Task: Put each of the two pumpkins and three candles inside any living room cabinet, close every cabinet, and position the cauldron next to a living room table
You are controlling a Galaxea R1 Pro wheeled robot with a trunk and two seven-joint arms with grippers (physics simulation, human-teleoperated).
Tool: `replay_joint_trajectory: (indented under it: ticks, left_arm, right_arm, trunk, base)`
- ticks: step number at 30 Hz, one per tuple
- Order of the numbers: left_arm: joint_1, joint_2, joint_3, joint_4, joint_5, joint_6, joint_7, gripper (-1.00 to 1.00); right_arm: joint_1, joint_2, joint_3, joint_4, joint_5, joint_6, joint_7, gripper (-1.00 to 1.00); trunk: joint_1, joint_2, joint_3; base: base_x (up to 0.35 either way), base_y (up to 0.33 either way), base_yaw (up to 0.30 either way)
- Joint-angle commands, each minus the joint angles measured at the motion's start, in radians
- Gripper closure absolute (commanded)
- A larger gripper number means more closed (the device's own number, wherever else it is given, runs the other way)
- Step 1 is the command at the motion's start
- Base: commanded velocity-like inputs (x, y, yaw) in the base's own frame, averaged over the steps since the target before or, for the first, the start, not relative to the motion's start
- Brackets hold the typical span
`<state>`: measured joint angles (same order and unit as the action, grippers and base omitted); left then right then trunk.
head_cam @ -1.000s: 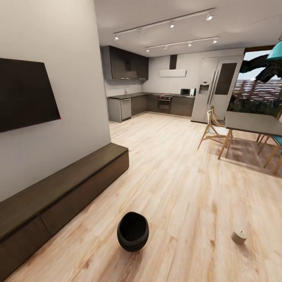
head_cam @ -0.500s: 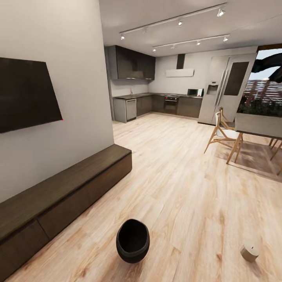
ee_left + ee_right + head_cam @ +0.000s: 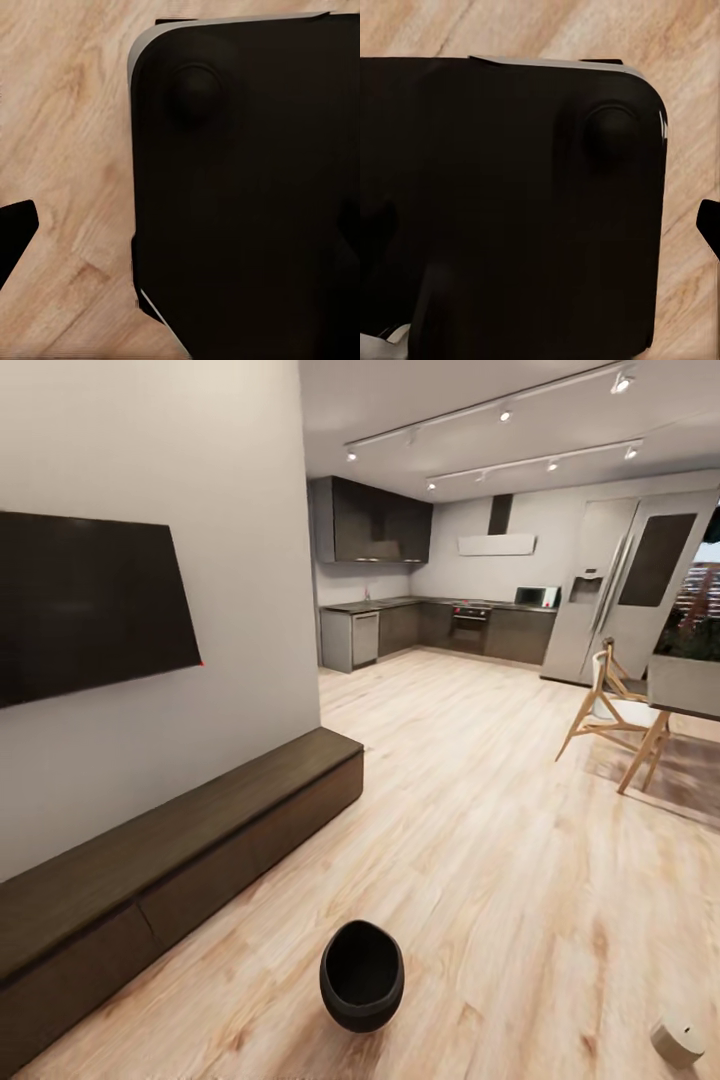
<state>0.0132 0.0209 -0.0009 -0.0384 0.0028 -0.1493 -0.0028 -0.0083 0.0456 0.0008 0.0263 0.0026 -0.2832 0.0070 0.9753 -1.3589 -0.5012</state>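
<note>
1. The whole head view has swung round since a second ago, so that's the camera turning, not the stuff moving. The cauldron (image 3: 362,988) sits on the wood floor (image 3: 480,840) near the cabinet (image 3: 180,860), whose drawer fronts look closed.
2. A small beige candle (image 3: 678,1044) has slid to the picture's lower right corner.
3. My guess: the robot's on its way, nothing stowed yet.
4. Pincers: both wrist views are mostly the dark robot base (image 3: 247,195) over floor, so I can't tell whether they're apart or together, or holding anything.
</note>
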Motion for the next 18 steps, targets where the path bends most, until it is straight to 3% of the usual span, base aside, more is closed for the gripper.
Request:
replay_joint_trajectory:
  ticks: [1, 18]
  left_arm:
    - [0.001, 0.0, 0.0, -0.001, 0.0, -0.001, 0.0, -1.0]
    - [-0.001, -0.001, -0.002, -0.003, -0.003, 0.001, 0.0, -1.0]
  right_arm:
    - [-0.001, 0.0, 0.0, 0.002, -0.001, -0.006, 0.001, -1.0]
    - [-0.001, 0.002, -0.004, 0.0, -0.006, -0.007, -0.01, -1.0]
  trunk:
    - [-0.004, 0.007, 0.002]
    - [-0.069, 0.126, 0.048]
  base:
    - [0.0, 0.0, 0.265]
    - [0.0, 0.0, 0.265]
